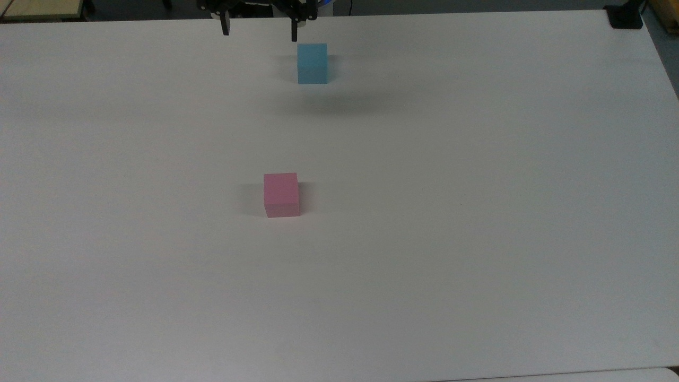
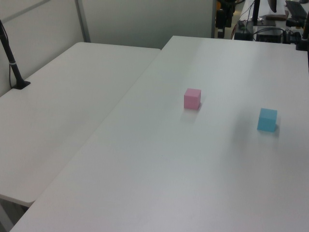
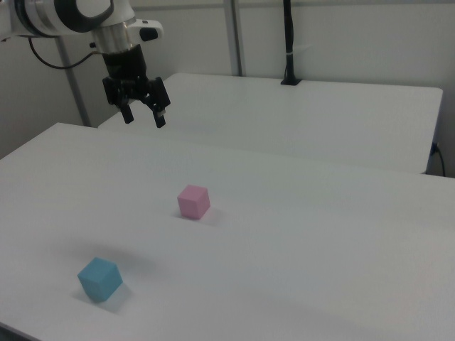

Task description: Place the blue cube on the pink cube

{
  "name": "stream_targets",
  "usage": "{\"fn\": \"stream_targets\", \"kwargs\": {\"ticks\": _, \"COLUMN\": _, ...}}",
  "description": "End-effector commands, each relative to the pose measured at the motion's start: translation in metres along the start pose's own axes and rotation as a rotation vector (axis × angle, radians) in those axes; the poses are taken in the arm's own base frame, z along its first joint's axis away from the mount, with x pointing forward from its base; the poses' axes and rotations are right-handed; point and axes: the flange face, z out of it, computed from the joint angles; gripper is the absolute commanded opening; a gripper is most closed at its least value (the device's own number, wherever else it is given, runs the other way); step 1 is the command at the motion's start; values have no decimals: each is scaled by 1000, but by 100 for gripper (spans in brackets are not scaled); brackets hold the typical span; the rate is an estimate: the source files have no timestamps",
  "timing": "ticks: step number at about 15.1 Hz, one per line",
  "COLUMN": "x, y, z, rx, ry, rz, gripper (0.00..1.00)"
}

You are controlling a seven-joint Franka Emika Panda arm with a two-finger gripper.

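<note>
Hand [image 3: 144,116] spread aloft, blue cube [image 1: 312,63] apart

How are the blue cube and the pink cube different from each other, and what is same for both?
Colour: the blue cube is sky blue, the pink cube pastel pink. Place: in the top view the blue cube sits just below the open gripper, the pink cube lower down, mid-table. Both look equal in size, matte, resting apart on the white table.

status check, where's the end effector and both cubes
End effector open, empty, raised above the table. Blue cube on the table, ungrasped. Pink cube apart from it, top bare. Nothing lying between them.
</note>
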Motion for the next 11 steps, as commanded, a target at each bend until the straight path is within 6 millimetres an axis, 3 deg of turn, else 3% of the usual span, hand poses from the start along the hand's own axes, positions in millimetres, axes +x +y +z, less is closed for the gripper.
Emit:
{"fn": "stream_targets", "kwargs": {"ticks": 1, "x": -5, "y": 4, "z": -2, "rx": -10, "ry": 5, "rz": -4, "gripper": 100}}
{"fn": "stream_targets", "kwargs": {"ticks": 11, "x": -7, "y": 9, "z": -3, "rx": -1, "ry": 4, "rz": 4, "gripper": 100}}
